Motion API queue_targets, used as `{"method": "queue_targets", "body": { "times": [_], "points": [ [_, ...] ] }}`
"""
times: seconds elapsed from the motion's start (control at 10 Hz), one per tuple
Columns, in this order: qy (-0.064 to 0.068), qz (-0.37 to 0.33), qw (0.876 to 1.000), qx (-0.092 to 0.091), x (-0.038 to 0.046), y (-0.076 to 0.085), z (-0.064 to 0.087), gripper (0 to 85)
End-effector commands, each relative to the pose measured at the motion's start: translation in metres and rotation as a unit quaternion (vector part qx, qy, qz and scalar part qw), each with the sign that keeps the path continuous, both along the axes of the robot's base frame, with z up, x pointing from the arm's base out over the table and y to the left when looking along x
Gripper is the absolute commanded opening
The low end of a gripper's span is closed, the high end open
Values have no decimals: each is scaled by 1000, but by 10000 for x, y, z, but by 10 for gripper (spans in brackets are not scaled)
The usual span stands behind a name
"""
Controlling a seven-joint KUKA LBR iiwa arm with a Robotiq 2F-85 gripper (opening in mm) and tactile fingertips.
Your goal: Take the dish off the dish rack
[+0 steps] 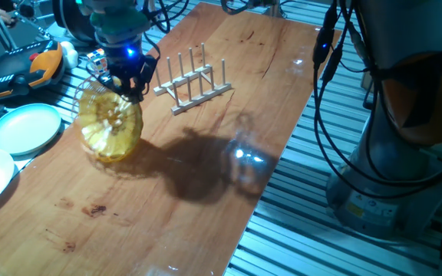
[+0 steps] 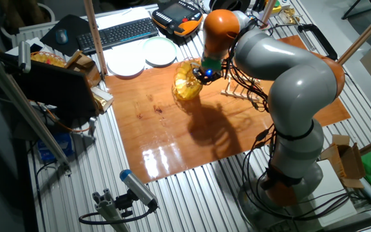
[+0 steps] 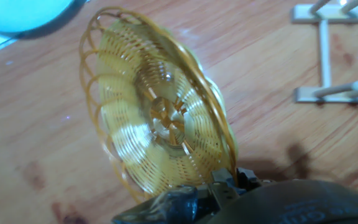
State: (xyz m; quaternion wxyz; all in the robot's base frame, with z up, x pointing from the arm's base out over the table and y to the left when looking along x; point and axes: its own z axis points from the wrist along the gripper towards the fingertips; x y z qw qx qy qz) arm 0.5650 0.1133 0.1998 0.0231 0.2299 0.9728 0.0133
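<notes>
Gleaming woven wicker dish point(image 1: 110, 126) in claw point(image 1: 126, 83)

Wooden tabletop point(image 1: 206, 153), reddish-brown, glossy, dark stains near one end. On it: dish rack point(image 1: 192, 80), light wood, upright pegs; pale green plate point(image 1: 24, 129) overhanging the edge, well apart from rack.

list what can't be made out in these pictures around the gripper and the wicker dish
- Gripper fingertips: hand view, cut off at the bottom edge and blurred; the grip on the dish rim is unclear.
- Whether the dish touches the table: one fixed view, lower rim lost in shadow.
- Dish rack: the other fixed view, mostly hidden behind the arm.
</notes>
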Motion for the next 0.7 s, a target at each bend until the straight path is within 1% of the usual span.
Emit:
{"method": "queue_targets", "body": {
  "times": [0.0, 0.1, 0.2, 0.3, 0.6],
  "points": [
    [0, 1, 1000, 2, -7, 49, -12, 7],
    [0, 2, 1000, -1, -16, 125, -31, 7],
    [1, 4, 1000, -1, -21, 166, -35, 7],
    [3, 5, 1000, -1, -23, 191, -43, 7],
    [3, 17, 1000, -8, -43, 202, -112, 7]
  ]
}}
